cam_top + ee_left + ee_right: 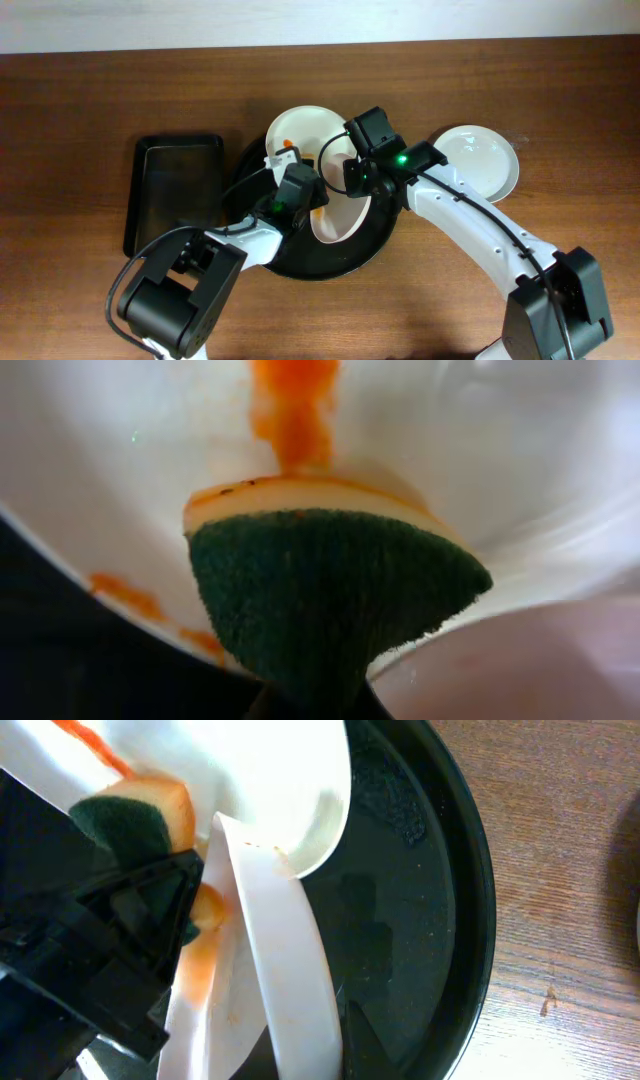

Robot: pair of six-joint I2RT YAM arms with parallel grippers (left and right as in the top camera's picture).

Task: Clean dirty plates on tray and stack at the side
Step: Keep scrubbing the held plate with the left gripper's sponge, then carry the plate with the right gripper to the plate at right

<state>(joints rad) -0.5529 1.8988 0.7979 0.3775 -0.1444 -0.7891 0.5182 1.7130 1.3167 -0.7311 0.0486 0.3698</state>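
The round black tray (372, 240) sits mid-table. One white plate (300, 132) with an orange smear rests on its far rim. My right gripper (352, 172) is shut on the rim of a second plate (336, 215) and holds it tilted on edge over the tray; it shows edge-on in the right wrist view (290, 980), with orange sauce on its face. My left gripper (298, 190) is shut on a green-and-yellow sponge (330, 590), which is pressed against a smeared plate (290, 410). A third, clean plate (480, 160) lies on the table to the right.
A smaller rectangular black tray (175, 190) lies left of the round tray. The two arms crowd together over the tray's middle. Bare wooden table (450, 300) surrounds the trays; the right part of the tray floor (420, 920) is bare.
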